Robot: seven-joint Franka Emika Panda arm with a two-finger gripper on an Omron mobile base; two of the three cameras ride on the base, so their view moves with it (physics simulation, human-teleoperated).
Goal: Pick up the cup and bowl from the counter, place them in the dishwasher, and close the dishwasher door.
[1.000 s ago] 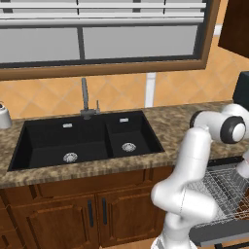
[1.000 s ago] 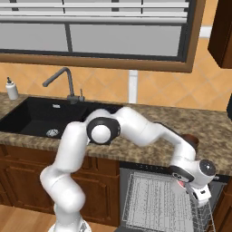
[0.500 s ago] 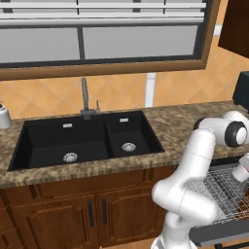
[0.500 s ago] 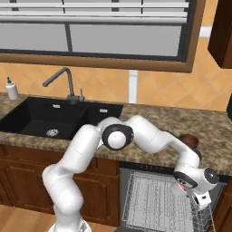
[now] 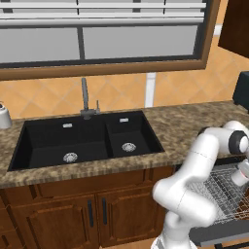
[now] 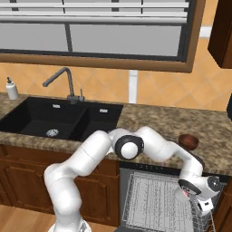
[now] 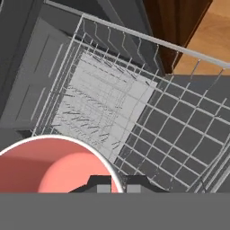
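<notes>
The tool (image 7: 112,185) pinches the rim of the pink cup (image 7: 49,166), finger tips pressed together on its white edge, and holds it low over the dishwasher's wire rack (image 7: 112,99) so it can settle between the tines. The brown bowl (image 6: 188,141) waits on the bench (image 6: 154,118) near its right front edge, above the open dishwasher (image 6: 158,204).
</notes>
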